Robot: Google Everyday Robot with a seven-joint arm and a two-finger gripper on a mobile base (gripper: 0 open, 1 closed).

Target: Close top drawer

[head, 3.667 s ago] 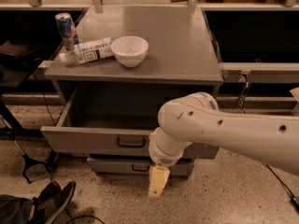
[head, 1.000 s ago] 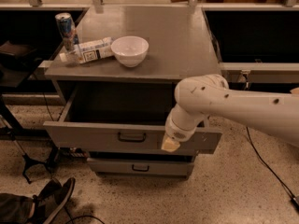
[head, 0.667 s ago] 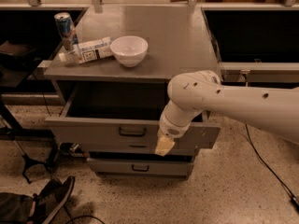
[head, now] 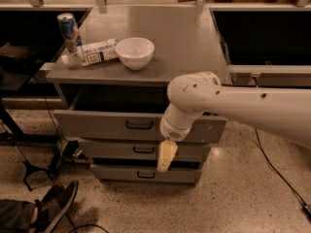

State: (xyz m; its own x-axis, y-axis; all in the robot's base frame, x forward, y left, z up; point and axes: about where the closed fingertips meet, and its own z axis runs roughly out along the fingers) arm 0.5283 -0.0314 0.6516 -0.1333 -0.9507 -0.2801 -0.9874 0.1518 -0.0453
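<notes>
Nearest me, down at the bottom left, a dark shoe (head: 52,204) sits on the speckled floor. A little further in hangs the gripper (head: 166,155), a pale cream piece pointing down off the end of the big white arm (head: 233,103). It hangs in front of the middle drawer (head: 112,149), right of that drawer's handle and above the bottom drawer (head: 121,174). Whether it is wide or narrow I cannot tell from here, and it does not look to be holding anything.

The top drawer (head: 97,124) is just above the gripper. It stands pulled out from the cabinet, with a dark gap showing between its front and the cabinet top (head: 184,47). Its front runs left to right across my view, with the small black handle (head: 139,125) at the centre. The arm's round wrist covers the front just right of that handle, so the arm may be touching it, though I can't be sure.

That is the point the move turns on. The drawer front lies up and slightly behind the gripper, and the way shut is straight back, away from me, square to that long front. I'd say the push has to land near the middle so the drawer doesn't skew.

Further back, on the top, are a white bowl (head: 134,52), a bottle (head: 92,51) lying on its side and a can (head: 68,29) standing upright.
</notes>
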